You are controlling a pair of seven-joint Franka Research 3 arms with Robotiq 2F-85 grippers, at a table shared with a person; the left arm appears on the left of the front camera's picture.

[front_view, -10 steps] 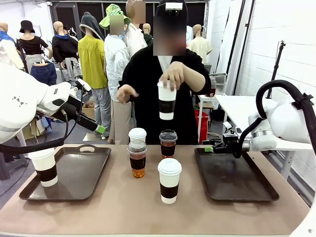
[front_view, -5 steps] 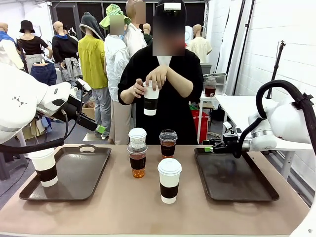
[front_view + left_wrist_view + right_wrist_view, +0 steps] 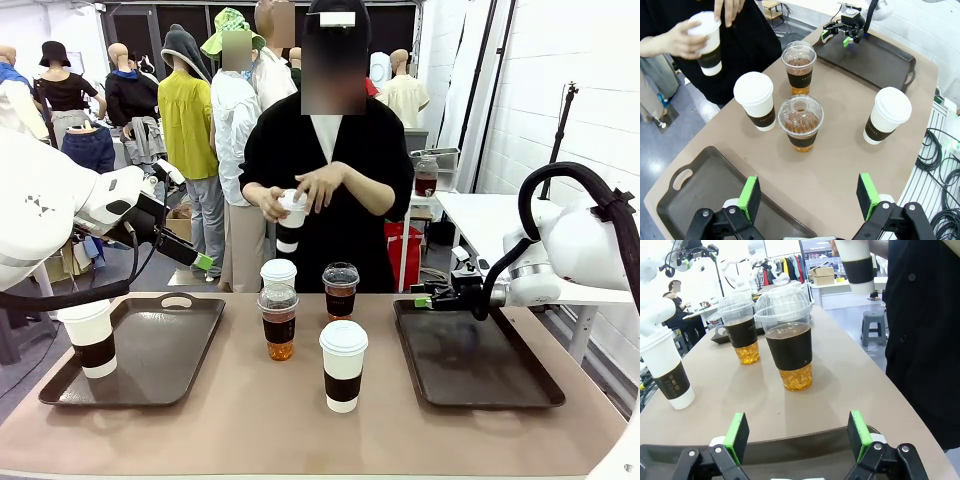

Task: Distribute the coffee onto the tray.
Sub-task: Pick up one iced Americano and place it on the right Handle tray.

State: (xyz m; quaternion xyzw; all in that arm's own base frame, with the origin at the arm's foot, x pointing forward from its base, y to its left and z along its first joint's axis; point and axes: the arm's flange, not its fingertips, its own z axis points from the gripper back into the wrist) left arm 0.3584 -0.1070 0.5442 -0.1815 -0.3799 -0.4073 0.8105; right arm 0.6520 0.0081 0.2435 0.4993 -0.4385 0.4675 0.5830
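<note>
Left claw [image 3: 808, 196]: wide open, empty, above the left tray [image 3: 170, 350].
Right claw [image 3: 798, 435]: wide open, empty, at the far left corner of the right tray [image 3: 470, 375].
Tray cup [image 3: 92, 340]: on the left tray, near left.
Mid-bench [image 3: 250, 420]: near paper cup [image 3: 343, 365], far paper cup [image 3: 278, 272], two clear cups [image 3: 278, 322].
Held cup [image 3: 290, 222]: in the person's hands [image 3: 320, 188].

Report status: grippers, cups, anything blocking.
Left gripper open, right gripper open. One paper cup on left tray, four cups mid-table. Person holds sixth cup beyond far edge.

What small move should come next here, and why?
Probably the open right gripper, hovering at the right tray's far edge, should reach for the nearby clear cup: four cups stand between the trays, and the left tray already holds a paper cup.
</note>
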